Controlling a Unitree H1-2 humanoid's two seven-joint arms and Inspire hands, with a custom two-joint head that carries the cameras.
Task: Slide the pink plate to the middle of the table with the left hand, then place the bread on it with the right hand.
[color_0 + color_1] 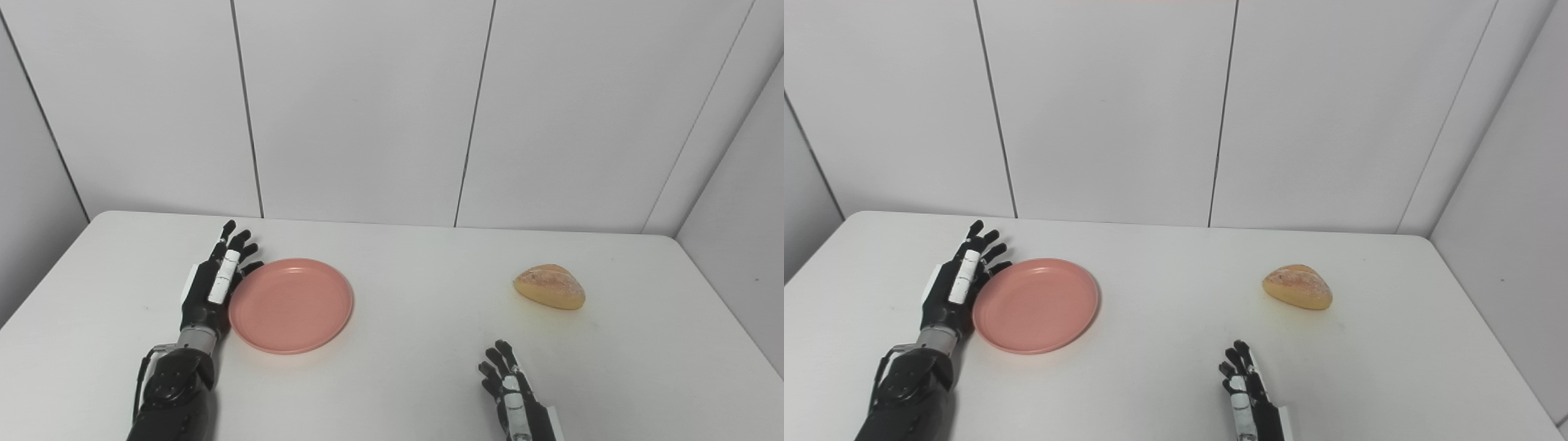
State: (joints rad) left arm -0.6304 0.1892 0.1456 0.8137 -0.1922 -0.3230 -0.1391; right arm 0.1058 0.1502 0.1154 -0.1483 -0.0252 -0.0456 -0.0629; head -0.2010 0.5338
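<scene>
Step in hand, by my reading: the first one, the slide. Left hand (215, 283) stands edge-on at the left rim of the pink plate (291, 305), fingers straight and a little apart, holding nothing. It looks to be touching the rim or just beside it; contact cannot be confirmed from either view.

Pink plate lies flat on the white tabletop (404, 380), left of centre. It sits upright, nothing in it.

Bread (549, 286), a small golden crusty roll, rests on the tabletop well to the right and well apart from the plate. Untouched.

Right hand (513, 392) waits low at the near edge, right of centre, fingers extended and loosely apart, empty. It is nearer than the bread and somewhat left of it, not in contact.

Next move, as a judgement: a sideways push to the right with the flat of the left hand against the rim, kept low so the plate slides and does not tip or ride up over the fingers (a shallow rim gives little to push on). The push ought to end with the plate about midway between the two sides.

Obstructions: none seen on the path between plate and centre. Pale panelled walls (367, 110) close in behind and at both sides. The right hand sits clear of the plate's likely track.
</scene>
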